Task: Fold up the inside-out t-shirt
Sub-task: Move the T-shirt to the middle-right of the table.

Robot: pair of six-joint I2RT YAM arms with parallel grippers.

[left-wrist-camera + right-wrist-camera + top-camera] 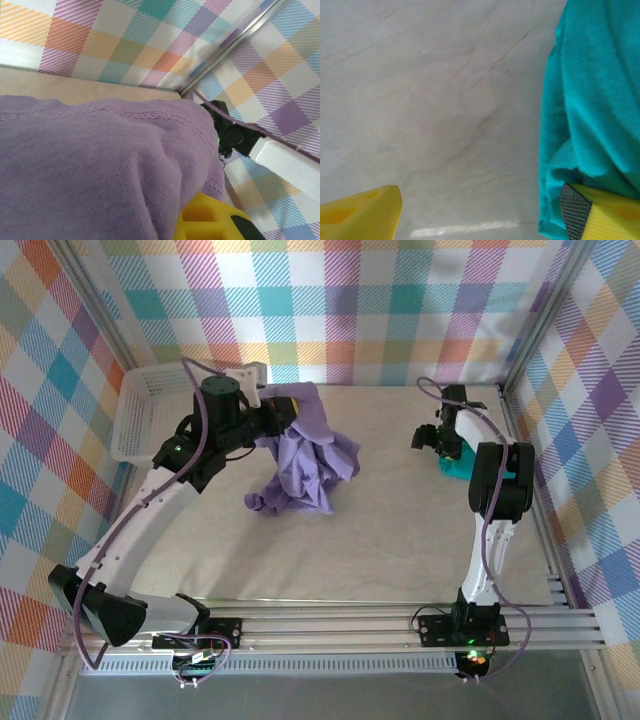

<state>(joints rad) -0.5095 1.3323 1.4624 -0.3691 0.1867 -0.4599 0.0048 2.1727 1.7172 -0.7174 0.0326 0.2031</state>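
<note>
Here the left tool (288,408) clamps the lavender t-shirt (300,465) while the right tool (480,200) gapes beside the teal t-shirt (590,100).

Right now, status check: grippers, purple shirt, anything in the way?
Left gripper shut on lavender t-shirt, bunched, hanging. Right gripper open beside teal t-shirt. White basket far left.

Pale table (390,540) bears white basket (140,415), left; lavender t-shirt (300,475), partly; teal t-shirt (462,469), right.
</note>
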